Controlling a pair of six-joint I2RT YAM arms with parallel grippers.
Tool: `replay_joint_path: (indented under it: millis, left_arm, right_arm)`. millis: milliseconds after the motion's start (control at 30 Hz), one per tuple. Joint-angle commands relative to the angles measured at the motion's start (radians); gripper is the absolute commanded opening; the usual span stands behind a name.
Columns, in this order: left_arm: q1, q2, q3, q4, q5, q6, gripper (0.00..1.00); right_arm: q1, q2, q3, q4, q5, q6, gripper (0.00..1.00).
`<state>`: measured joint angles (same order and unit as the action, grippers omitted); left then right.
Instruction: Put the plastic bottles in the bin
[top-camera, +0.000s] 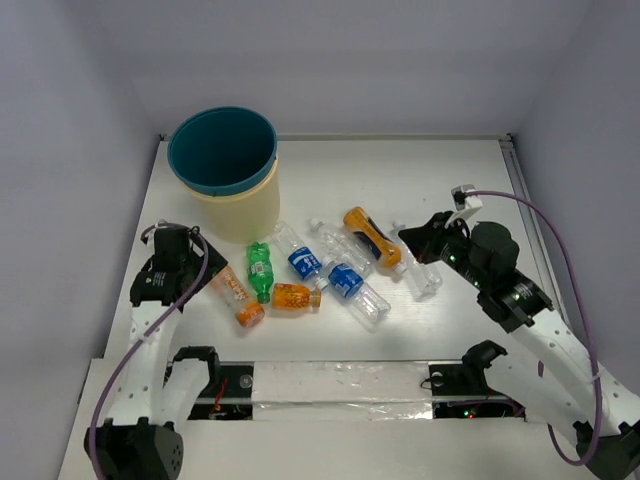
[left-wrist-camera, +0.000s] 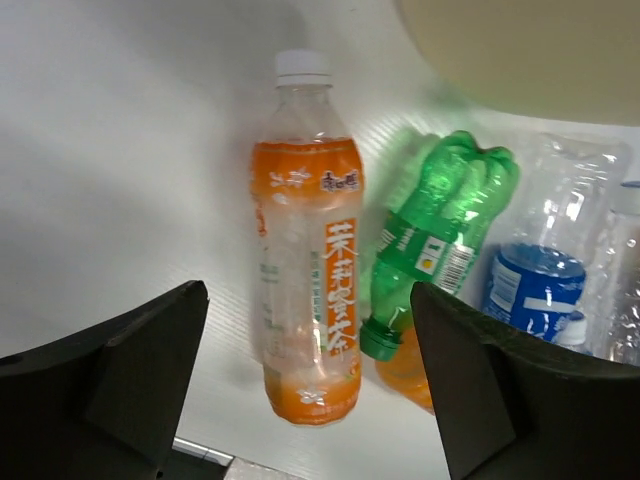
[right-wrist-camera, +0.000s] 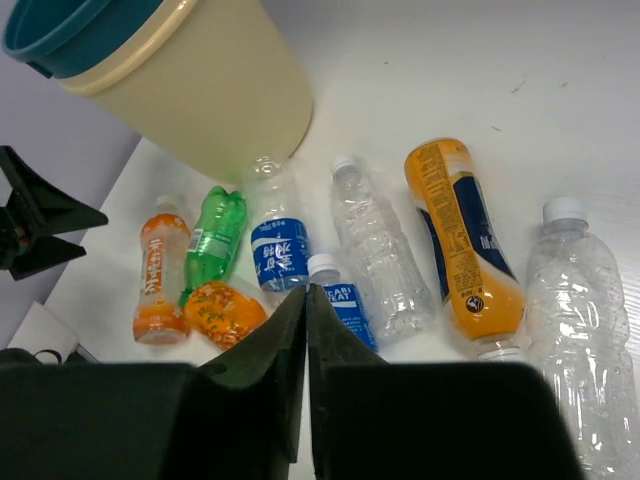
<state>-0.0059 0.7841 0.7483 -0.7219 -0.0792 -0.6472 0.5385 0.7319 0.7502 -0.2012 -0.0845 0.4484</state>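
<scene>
Several bottles lie in a cluster in front of the bin (top-camera: 240, 205), which has a teal rim and a cream wall. My left gripper (top-camera: 197, 264) is open and empty, its jaws wide either side of the orange tea bottle (left-wrist-camera: 305, 250), above it. A green bottle (left-wrist-camera: 435, 235) lies beside that one, over a small orange bottle (top-camera: 296, 297). My right gripper (right-wrist-camera: 305, 292) is shut and empty, hovering (top-camera: 412, 238) over the cluster's right side, near an orange-and-navy bottle (right-wrist-camera: 460, 235) and a plain clear bottle (right-wrist-camera: 585, 310). Blue-labelled bottles (right-wrist-camera: 278, 250) lie mid-cluster.
White walls enclose the table on the left, back and right. A metal strip (top-camera: 340, 382) runs along the near edge between the arm bases. The bin also shows in the right wrist view (right-wrist-camera: 200, 90), at the cluster's far left.
</scene>
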Motion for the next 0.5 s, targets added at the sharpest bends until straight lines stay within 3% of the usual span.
replay_joint_path:
  millis: [0,33,67,200,367,467]
  left_arm:
    - [0.061,0.036,-0.024,0.044,0.071,0.035,0.82]
    - [0.072,0.05,-0.026,0.044,0.073,0.035,0.82]
    - [0.083,0.064,-0.029,0.048,0.073,0.034,0.83]
    - [0.083,0.128,-0.05,0.079,0.111,0.012,0.89]
    - [0.083,0.184,-0.053,0.122,0.125,0.011,0.99]
    - [0.083,0.217,-0.061,0.131,0.14,0.012,0.99]
  right_arm:
    - [0.011,-0.028,-0.025,0.037,-0.007,-0.02,0.12]
    - [0.011,-0.038,-0.031,0.04,-0.011,-0.019,0.19]
    - [0.011,-0.043,-0.037,0.04,-0.008,-0.02,0.33]
    - [0.011,-0.057,-0.049,0.049,-0.014,-0.022,0.57]
    - [0.011,-0.039,-0.054,0.071,-0.02,-0.027,0.78]
    - [0.011,-0.016,-0.058,0.082,-0.021,-0.027,0.81]
